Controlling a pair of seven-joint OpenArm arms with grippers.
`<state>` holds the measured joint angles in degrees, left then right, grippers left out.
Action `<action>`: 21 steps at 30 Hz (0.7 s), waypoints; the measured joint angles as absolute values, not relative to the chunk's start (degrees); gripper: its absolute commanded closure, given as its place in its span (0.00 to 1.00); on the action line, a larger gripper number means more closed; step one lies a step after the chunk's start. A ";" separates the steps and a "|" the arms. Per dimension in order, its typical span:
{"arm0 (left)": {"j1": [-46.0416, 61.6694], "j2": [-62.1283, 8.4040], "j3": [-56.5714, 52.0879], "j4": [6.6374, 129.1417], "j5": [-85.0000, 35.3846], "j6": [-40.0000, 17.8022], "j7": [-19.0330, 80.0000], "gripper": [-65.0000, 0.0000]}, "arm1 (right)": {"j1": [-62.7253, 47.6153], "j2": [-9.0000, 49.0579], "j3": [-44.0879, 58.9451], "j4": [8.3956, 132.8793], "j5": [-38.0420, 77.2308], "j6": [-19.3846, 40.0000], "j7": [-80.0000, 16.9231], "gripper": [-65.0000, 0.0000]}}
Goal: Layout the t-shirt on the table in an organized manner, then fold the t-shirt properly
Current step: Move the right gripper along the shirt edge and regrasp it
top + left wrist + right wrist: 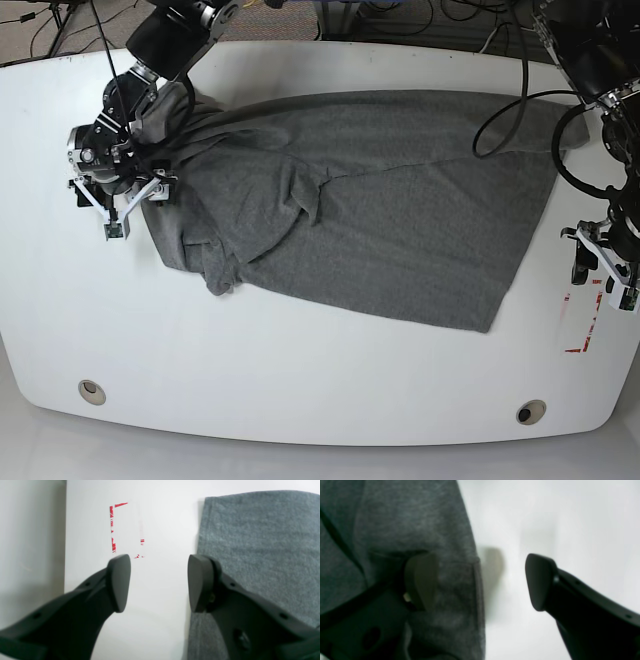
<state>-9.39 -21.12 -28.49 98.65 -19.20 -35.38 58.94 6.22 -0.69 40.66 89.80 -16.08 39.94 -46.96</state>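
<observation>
One t-shirt point(380, 200) lies spread, rumpled.

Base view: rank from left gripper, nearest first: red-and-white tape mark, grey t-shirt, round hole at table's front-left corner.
1. Red-and-white tape mark, just beside the left gripper.
2. Heather-grey t-shirt, its hem corner toward table centre.
3. Small round hole, far across the white table.

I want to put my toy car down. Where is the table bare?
The front strip of the table, between the t-shirt and the two round holes, is bare. So is the front-left corner. The middle is covered, and each side has a claw.
</observation>
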 measured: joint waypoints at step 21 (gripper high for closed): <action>-9.37 -21.15 -28.34 98.56 -19.16 -35.38 58.96 0.49 | 6.35 -2.96 41.98 85.32 -12.82 39.68 -43.42 0.22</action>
<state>-9.37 -21.15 -28.34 98.56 -19.16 -35.38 58.96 6.35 -2.96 41.98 85.32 -12.82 39.68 -43.42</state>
